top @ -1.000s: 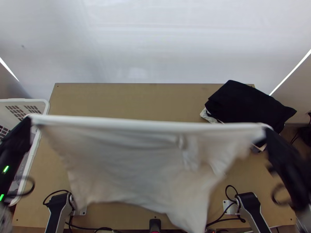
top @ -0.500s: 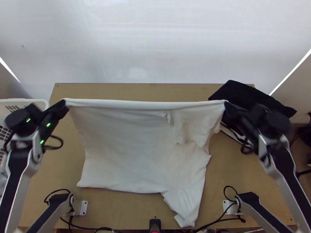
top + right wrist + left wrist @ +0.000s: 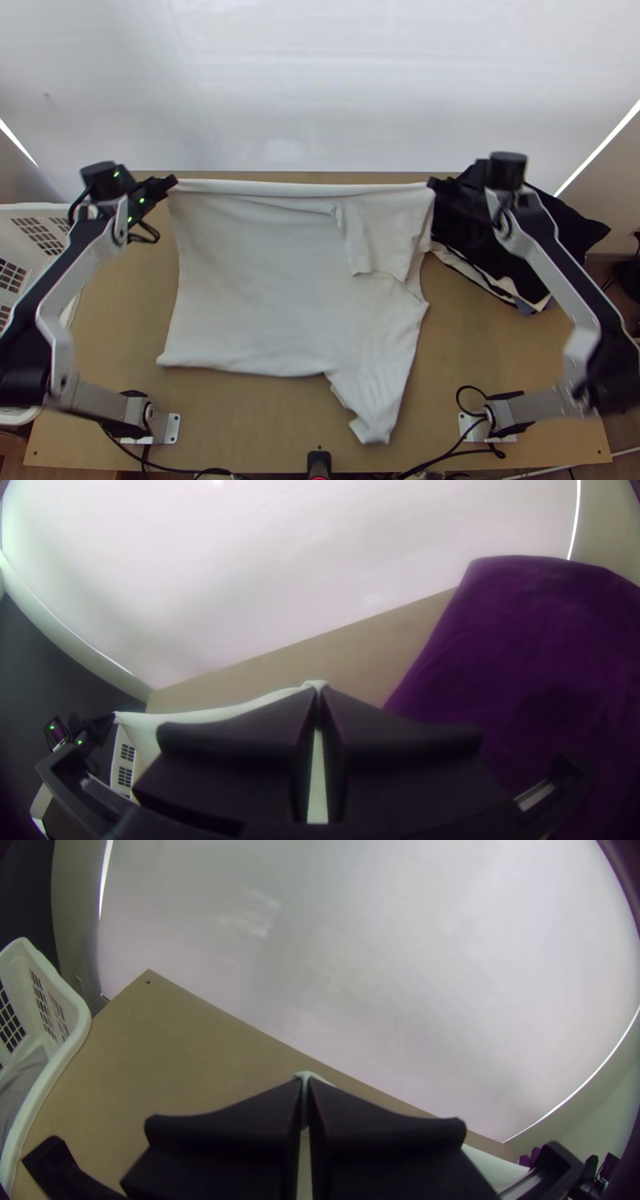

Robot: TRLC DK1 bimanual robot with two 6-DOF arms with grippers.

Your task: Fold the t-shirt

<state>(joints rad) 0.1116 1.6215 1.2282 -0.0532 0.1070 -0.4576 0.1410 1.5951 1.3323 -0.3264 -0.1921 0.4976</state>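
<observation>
In the top view the white t-shirt (image 3: 256, 280) hangs from a taut far edge, its body stretched between the two grippers and reaching toward the near side. One sleeve points to the near edge; another part flops over near the right corner. My left gripper (image 3: 171, 184) is shut on the far left corner, my right gripper (image 3: 432, 186) on the far right corner. In the left wrist view a bit of white cloth pokes out from the left gripper (image 3: 305, 1087). Likewise, the right wrist view has cloth pinched in the right gripper (image 3: 318, 692).
A pile of dark folded clothes (image 3: 552, 240) lies at the table's far right, close by the right gripper. A white basket (image 3: 50, 210) with some cloth inside stands at the left edge. Bare wooden table (image 3: 496, 352) shows at the right front.
Both grippers have moved up the picture and closer together, carrying the shirt's taut edge toward the table's far side. The cloth's lower part has swung slightly up the picture too.
</observation>
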